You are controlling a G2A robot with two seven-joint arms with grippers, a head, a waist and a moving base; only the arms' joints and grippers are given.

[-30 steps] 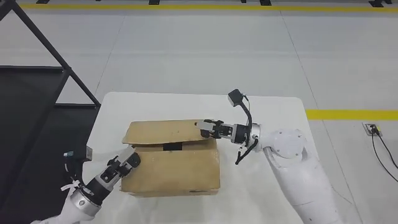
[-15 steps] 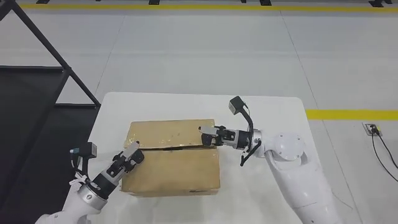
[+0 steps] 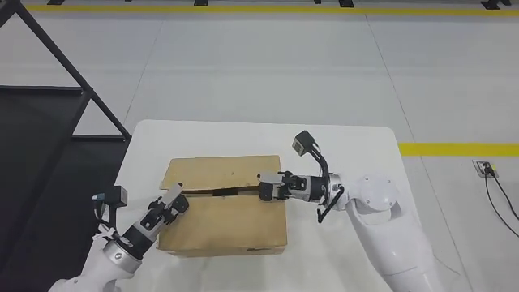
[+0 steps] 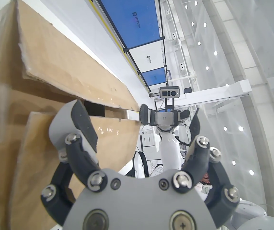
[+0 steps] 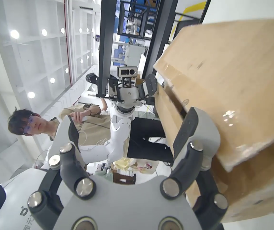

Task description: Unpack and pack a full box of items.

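At lower centre of the top view, cardboard box (image 3: 227, 221) on white table (image 3: 349, 142), flaps nearly closed, left gripper (image 3: 172, 205) spread wide at its left edge, right gripper (image 3: 263, 187) likewise spread at its right edge.

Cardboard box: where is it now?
In the top view, the cardboard box sits on the table between the left gripper at one end and the right gripper at the other.
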